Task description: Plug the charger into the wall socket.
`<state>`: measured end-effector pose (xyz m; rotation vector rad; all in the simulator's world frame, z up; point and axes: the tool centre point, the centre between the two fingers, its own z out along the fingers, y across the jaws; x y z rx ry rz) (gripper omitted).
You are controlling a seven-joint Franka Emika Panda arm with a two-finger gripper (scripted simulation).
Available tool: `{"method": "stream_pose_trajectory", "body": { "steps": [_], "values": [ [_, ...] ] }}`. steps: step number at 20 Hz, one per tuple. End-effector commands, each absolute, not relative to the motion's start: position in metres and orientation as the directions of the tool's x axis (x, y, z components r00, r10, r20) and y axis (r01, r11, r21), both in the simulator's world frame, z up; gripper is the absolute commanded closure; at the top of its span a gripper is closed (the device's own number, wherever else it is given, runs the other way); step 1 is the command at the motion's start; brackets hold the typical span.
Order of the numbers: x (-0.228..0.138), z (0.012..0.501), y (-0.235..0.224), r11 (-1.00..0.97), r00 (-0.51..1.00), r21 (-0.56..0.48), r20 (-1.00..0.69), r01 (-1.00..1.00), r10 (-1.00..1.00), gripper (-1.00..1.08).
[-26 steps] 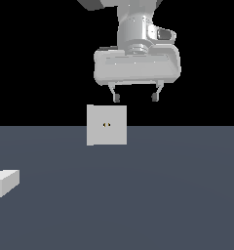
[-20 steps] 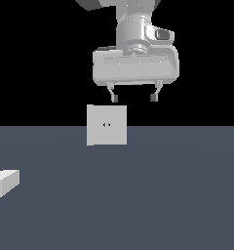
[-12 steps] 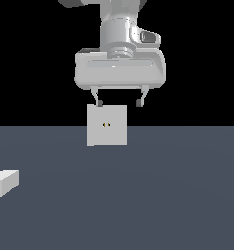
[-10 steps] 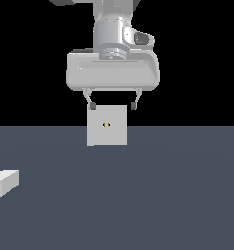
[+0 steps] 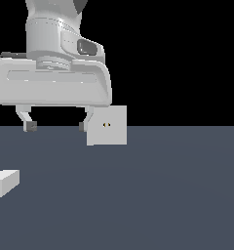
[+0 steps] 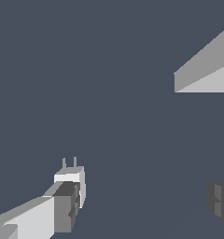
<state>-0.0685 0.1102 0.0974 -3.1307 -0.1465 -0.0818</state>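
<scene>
Exterior view shows the charger (image 5: 5, 182) lying on the bench (image 5: 163, 195), untouched, well apart from the upright wall socket (image 5: 109, 126); the gripper (image 5: 55, 126) hangs above with fingers (image 5: 27, 122) spread wide, holding nothing. Grasping and plugging in both remain.

One charger (image 5: 4, 182), one wall socket (image 5: 109, 125) with two holes, one two-fingered tool (image 5: 55, 126).

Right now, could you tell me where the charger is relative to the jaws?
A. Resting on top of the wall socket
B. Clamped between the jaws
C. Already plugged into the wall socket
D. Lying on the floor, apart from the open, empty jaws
D: the charger lies on the floor at the exterior view's left, while the gripper hangs above it, jaws spread and empty, beside the wall socket.
</scene>
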Motion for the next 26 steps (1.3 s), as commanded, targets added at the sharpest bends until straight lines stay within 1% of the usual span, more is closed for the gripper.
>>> {"method": "stream_pose_trajectory", "body": {
  "steps": [1, 5, 10, 19, 26],
  "values": [
    [-0.081, 0.087, 0.132, -0.993, 0.991, -0.005, 0.061, 0.120, 0.120, -0.92],
    [-0.097, 0.074, 0.158, -0.988, 0.986, -0.004, 0.070, 0.153, 0.152, -0.92],
    [-0.108, 0.064, 0.175, -0.984, 0.982, -0.002, 0.076, 0.175, 0.175, -0.92],
    [-0.109, 0.058, 0.178, -0.984, 0.981, -0.001, 0.076, 0.179, 0.179, -0.92],
    [-0.110, 0.029, 0.178, -0.984, 0.981, 0.000, 0.077, 0.180, 0.179, -0.92]
  ]
}}
